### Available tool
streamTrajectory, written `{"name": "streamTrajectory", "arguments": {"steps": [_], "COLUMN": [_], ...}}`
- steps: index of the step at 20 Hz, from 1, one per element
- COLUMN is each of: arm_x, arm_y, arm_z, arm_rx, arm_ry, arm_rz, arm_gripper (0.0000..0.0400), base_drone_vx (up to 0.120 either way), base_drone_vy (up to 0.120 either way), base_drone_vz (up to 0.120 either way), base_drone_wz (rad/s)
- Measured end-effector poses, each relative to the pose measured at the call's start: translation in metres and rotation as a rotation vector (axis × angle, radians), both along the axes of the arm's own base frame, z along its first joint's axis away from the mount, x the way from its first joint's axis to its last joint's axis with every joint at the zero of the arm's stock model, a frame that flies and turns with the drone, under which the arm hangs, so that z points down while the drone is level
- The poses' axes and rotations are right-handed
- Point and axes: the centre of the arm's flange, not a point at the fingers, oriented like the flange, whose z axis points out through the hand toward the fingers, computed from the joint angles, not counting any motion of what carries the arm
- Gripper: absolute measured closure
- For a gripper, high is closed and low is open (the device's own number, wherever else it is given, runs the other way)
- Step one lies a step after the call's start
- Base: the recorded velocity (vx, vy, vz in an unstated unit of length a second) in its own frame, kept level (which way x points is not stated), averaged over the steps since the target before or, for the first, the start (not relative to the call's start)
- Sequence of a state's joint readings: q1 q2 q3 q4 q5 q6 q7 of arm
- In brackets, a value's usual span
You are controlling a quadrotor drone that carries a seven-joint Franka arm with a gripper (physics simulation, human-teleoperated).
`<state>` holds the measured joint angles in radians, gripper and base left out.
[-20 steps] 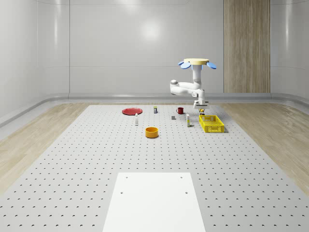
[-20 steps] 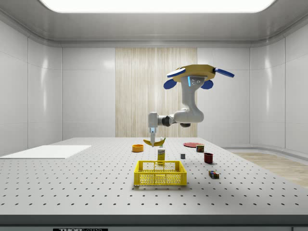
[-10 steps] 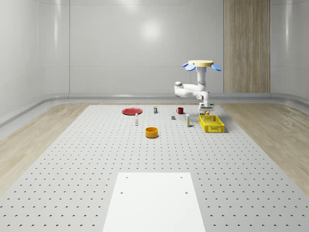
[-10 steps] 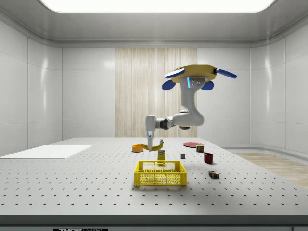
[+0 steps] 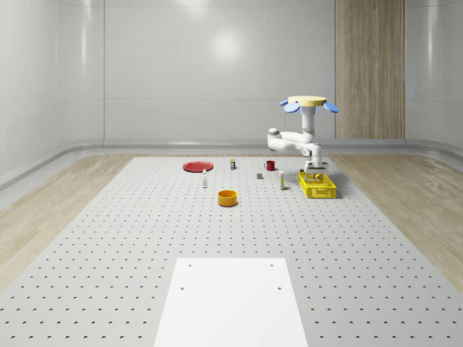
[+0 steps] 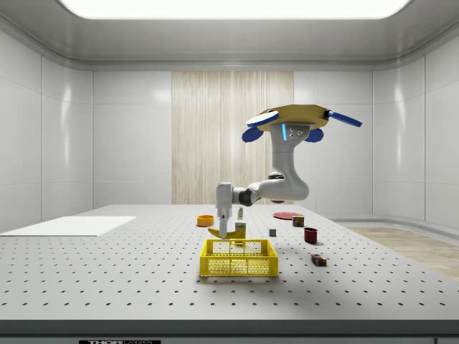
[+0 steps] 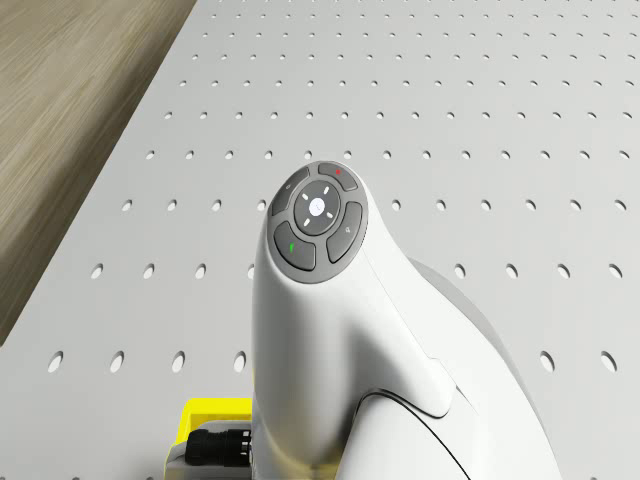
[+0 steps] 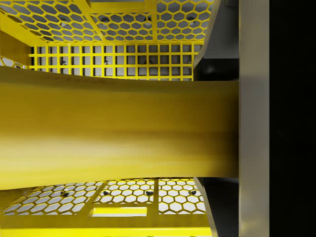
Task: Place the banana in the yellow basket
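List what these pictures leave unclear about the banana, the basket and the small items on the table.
- Banana: wrist view cuts off both ends.
- Yellow basket: in the drone view the arm covers most of it.
- Small bottles: too small in the whole-scene view to identify.
- Dark block: too small in the side view.

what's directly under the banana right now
The yellow basket: in the wrist view its mesh floor and walls show on both sides of the banana, held by the gripper just above the basket. The banana covers the middle of the floor, so that part cannot be seen.
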<state>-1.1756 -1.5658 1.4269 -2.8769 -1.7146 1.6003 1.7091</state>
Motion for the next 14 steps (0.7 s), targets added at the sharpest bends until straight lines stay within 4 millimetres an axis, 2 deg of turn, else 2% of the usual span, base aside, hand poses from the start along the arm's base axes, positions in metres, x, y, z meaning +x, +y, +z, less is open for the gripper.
{"name": "streamTrajectory", "arguments": {"steps": [3, 7, 14], "arm_x": [0.0, 0.0, 0.0], "arm_y": [0.0, 0.0, 0.0], "arm_z": [0.0, 0.008, 0.038], "arm_rx": [0.0, 0.0, 0.0], "arm_ry": [0.0, 0.0, 0.0], "arm_rz": [0.0, 0.001, 0.002], "arm_gripper": [0.0208, 0.0208, 0.0208], "base_drone_vx": [0.0, 0.0, 0.0], "base_drone_vy": [0.107, 0.0, 0.0], "base_drone_vz": [0.0, 0.0, 0.0], "base_drone_wz": [0.0, 0.0, 0.0]}}
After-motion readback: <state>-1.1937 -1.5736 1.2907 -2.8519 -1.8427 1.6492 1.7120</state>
